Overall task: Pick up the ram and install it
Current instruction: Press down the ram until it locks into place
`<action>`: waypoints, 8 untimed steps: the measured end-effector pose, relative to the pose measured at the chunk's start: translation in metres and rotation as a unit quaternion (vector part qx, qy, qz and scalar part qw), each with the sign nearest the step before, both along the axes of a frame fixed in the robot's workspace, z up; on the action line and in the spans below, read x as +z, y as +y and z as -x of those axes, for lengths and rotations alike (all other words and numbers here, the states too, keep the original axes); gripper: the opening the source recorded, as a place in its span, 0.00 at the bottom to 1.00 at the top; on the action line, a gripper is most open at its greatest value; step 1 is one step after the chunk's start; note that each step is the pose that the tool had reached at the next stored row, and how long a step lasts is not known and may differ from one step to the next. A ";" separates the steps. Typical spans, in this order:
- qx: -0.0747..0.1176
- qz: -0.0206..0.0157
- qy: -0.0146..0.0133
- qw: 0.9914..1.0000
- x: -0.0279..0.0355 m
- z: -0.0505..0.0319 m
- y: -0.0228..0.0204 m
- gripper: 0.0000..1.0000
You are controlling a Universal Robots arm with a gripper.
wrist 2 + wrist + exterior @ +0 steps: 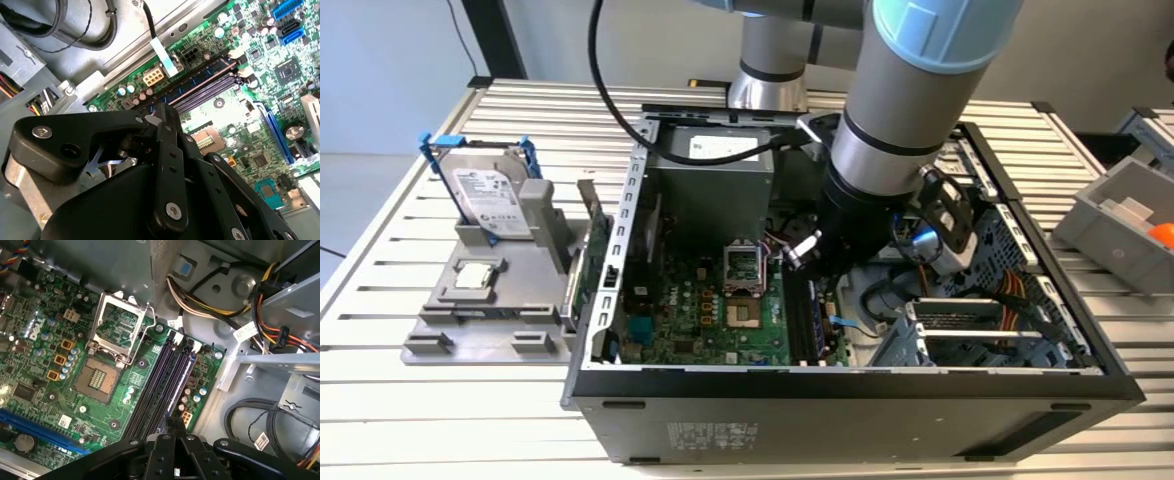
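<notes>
Our jaws (172, 427) are squeezed shut right above the long black slots (160, 382) inside the computer case (854, 385). The ram (181, 385) sits in the outer slot.

Item: the ram (181, 377), one thin, narrow stick.
Look: bluish edge with a pale strip along it in the first wrist view; a row of dark blue patches along its length in the second wrist view (197, 81).
Pose: standing on its long edge, parallel to the black memory slots (152, 387).
Place: in the outermost slot of the row, on the green motherboard (50, 340), beside the board's edge.
Seating: whether it is fully latched cannot be told.
</notes>
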State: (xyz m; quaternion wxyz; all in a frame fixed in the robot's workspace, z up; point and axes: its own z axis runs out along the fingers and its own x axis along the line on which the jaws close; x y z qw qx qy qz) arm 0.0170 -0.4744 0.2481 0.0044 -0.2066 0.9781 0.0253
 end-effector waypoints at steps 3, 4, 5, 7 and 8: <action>0.023 0.000 0.000 1.000 0.0000 -0.0001 0.0000 0.00; 0.031 0.000 0.000 1.000 0.0000 -0.0001 0.0000 0.00; 0.039 0.000 0.000 0.999 0.0000 -0.0001 0.0000 0.00; 0.054 -0.001 0.000 0.999 0.0000 -0.0001 0.0000 0.00; 0.061 -0.001 0.000 0.998 0.0000 -0.0001 0.0000 0.00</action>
